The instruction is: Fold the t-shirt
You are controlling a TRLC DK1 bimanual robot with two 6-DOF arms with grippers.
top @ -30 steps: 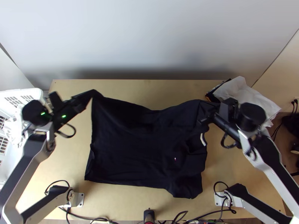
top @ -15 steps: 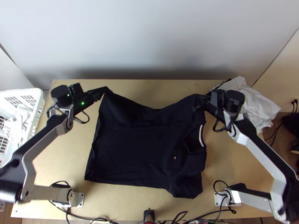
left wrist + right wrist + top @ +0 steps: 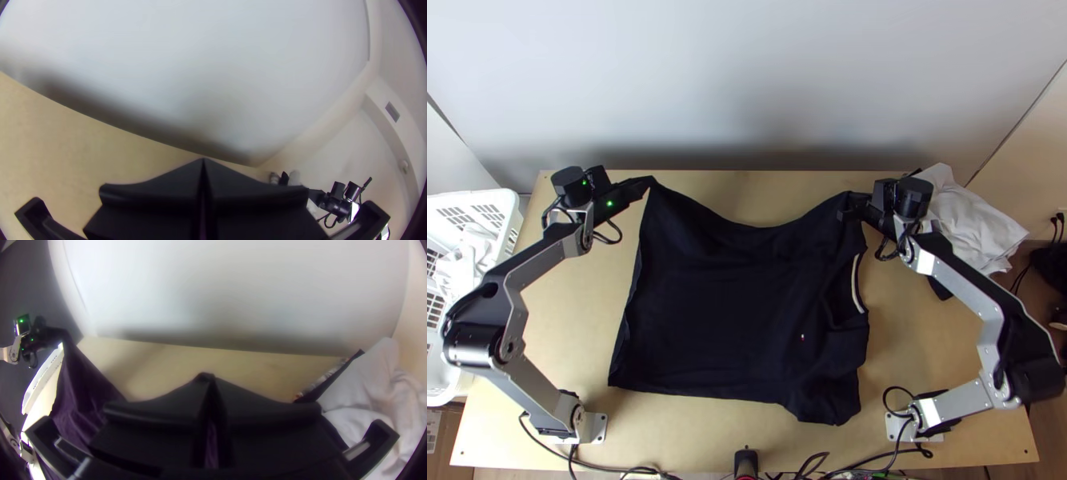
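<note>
The black t-shirt (image 3: 715,312) lies across the middle of the table, its two far corners raised and its far edge sagging between them. At its far left corner my left gripper (image 3: 648,182) is shut on the cloth; in the left wrist view the left gripper (image 3: 203,161) has its fingers together. My right gripper (image 3: 846,206) is shut on the far right corner, and the right wrist view shows the right gripper (image 3: 207,377) closed on dark cloth. A pale strip shows along the shirt's right side, whose near right part is bunched.
A white basket (image 3: 511,228) with white cloth inside stands at the left edge. White cloth (image 3: 979,232) is heaped at the far right, with dark cloth beneath it. A pale wall (image 3: 747,80) rises behind the table.
Both grippers have moved toward the table's far edge with the shirt's corners, the left one also rightward and the right one somewhat leftward. The shirt's far part has stretched after them; its near edge stays put.
</note>
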